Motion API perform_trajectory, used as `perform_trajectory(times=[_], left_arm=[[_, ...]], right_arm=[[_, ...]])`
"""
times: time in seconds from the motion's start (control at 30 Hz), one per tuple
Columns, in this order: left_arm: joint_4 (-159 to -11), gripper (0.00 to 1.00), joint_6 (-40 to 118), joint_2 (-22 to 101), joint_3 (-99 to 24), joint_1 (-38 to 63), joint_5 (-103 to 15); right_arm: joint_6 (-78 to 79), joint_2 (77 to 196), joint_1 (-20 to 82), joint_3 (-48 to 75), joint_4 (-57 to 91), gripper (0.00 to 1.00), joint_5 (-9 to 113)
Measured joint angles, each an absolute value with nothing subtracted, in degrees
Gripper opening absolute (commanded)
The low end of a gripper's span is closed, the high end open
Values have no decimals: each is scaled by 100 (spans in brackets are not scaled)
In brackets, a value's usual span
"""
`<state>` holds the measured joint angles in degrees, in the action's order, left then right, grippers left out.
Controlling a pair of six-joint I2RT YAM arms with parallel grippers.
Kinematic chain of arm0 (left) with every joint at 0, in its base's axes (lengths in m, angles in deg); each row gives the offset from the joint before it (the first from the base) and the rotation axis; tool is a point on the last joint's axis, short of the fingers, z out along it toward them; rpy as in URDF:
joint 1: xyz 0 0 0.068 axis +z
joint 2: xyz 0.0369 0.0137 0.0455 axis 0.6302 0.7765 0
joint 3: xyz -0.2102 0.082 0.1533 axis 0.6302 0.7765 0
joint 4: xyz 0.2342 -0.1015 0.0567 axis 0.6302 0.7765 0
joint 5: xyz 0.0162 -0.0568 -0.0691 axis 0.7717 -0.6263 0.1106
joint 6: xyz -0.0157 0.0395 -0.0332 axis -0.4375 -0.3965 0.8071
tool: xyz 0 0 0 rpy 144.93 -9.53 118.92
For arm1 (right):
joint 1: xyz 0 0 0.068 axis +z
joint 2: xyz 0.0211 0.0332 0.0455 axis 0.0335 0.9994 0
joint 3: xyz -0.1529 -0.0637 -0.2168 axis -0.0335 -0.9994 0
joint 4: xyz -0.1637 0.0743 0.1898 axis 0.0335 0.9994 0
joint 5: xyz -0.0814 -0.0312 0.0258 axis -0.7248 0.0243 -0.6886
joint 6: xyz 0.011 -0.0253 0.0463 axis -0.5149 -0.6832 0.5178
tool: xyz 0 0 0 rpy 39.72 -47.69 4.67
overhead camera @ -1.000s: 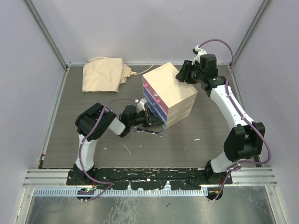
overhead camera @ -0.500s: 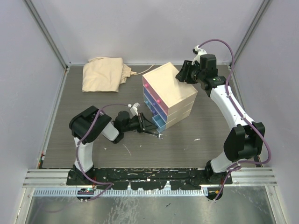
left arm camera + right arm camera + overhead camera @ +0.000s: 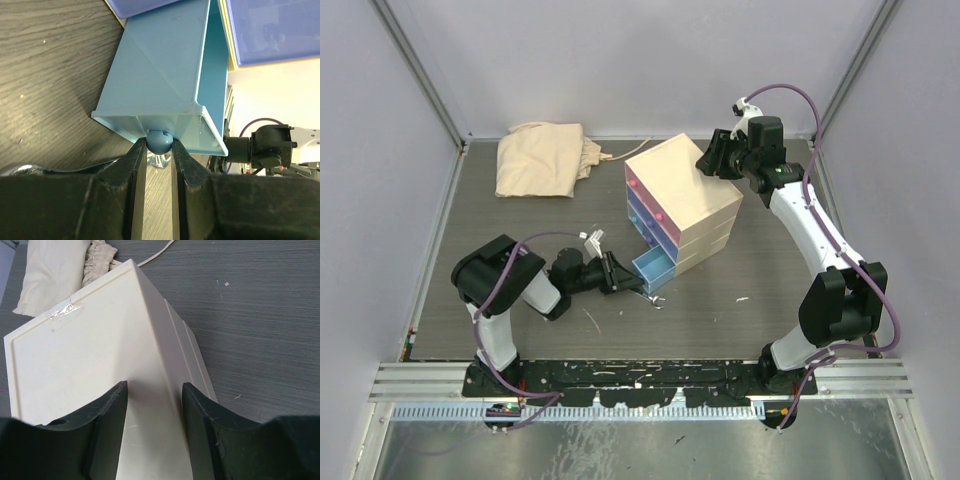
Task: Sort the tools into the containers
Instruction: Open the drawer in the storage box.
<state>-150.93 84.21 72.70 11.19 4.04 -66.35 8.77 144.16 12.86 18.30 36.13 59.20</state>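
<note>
Bracing seemed the point: the left claw (image 3: 159, 150) clenched the knob (image 3: 160, 140) of the light-blue bottom drawer (image 3: 653, 267), which jutted toward seven o'clock from the cream chest (image 3: 685, 190), while the right claw (image 3: 154, 390), jaws apart, pressed down on its one-o'clock top corner.

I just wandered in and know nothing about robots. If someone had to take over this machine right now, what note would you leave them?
Left claw: shut on the knob of the light-blue drawer, the bottom one, which stands pulled out and looks empty.
Right claw: open, holding nothing, at the far top corner of the cream chest.
Tools: one silver spanner lies on the table just in front of the open drawer; no others in view.
The pink drawer and blue drawer are closed.
Done: one drawer open.
Left: release the knob, put the spanner in, then find and sort the other tools.
</note>
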Motion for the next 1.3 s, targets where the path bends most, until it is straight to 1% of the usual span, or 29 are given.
perform_trajectory(times=[0.43, 0.7, 0.73, 0.97, 1.13, 1.3], left_arm=[[-15198, 11, 8283, 6905, 1685, 594, -6701], [-14448, 14, 7945, 6197, 1918, 629, -6570], [-14319, 16, 7883, 6103, 1921, 642, -6552], [-13395, 37, 7536, 5477, 1910, 699, -6476], [-12503, 49, 7304, 4822, 1853, 699, -6482], [-11675, 55, 7081, 4050, 1610, 699, -6391]], right_arm=[[877, 14416, 1295, 1830, 3615, 52, 5896], [901, 14412, 1352, 1832, 3652, 52, 5909], [901, 14407, 1360, 1832, 3658, 52, 5913], [912, 14394, 1398, 1832, 3691, 53, 5953], [894, 14324, 1417, 1834, 3827, 59, 5841], [848, 14127, 1424, 1834, 4124, 63, 5478]])
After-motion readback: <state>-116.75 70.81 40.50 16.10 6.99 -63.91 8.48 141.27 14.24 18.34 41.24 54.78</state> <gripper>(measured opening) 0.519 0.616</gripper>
